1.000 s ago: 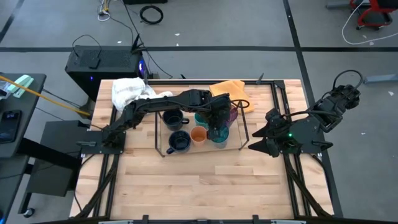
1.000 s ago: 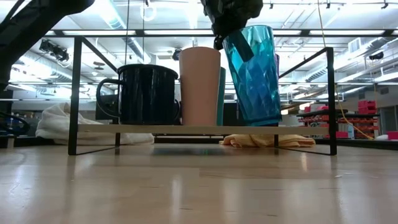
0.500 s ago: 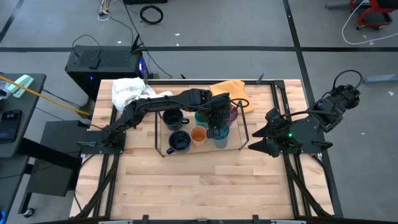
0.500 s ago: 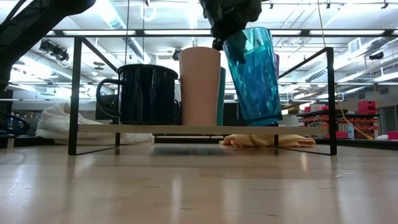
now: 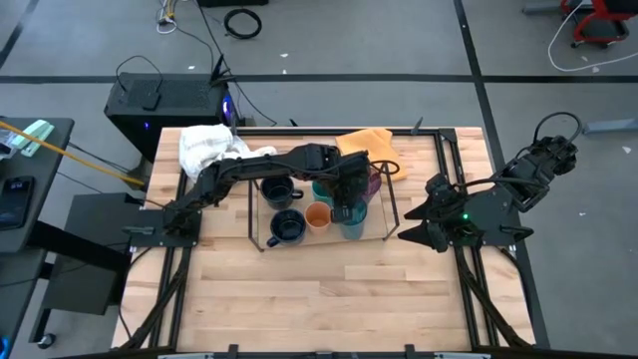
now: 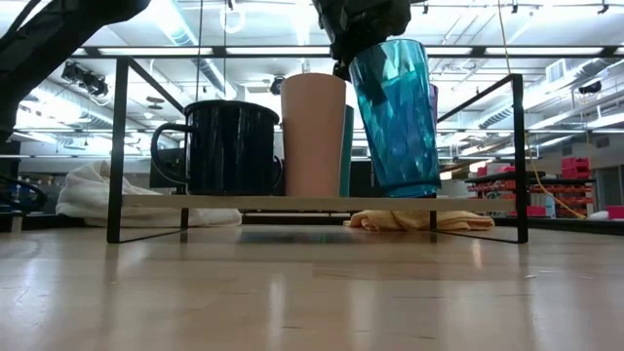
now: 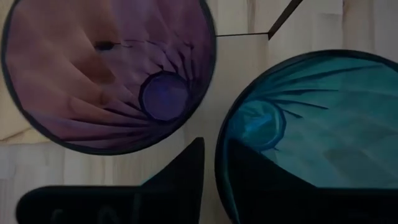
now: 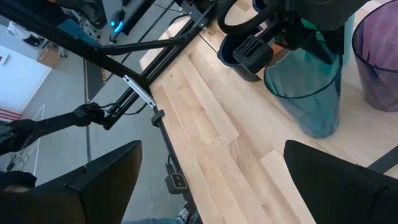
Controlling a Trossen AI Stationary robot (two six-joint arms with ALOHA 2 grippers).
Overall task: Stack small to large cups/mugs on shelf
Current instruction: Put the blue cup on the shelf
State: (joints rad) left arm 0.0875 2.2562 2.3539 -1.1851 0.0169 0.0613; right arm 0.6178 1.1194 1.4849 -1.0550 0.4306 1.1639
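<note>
I'm letting the left gripper (image 6: 343, 60) ease off the patterned teal tumbler (image 6: 395, 117) rim, fingers slightly parted, holding still so it stays planted beside the orange cup (image 6: 313, 135).

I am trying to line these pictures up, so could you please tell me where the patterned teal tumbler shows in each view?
High view: patterned teal tumbler at the shelf's front right, under the left gripper.
Low view: right of centre, standing on the shelf.
Left wrist view: right side.
Right wrist view: upper right.
Shared landmark: the purple tumbler beside it.
</note>
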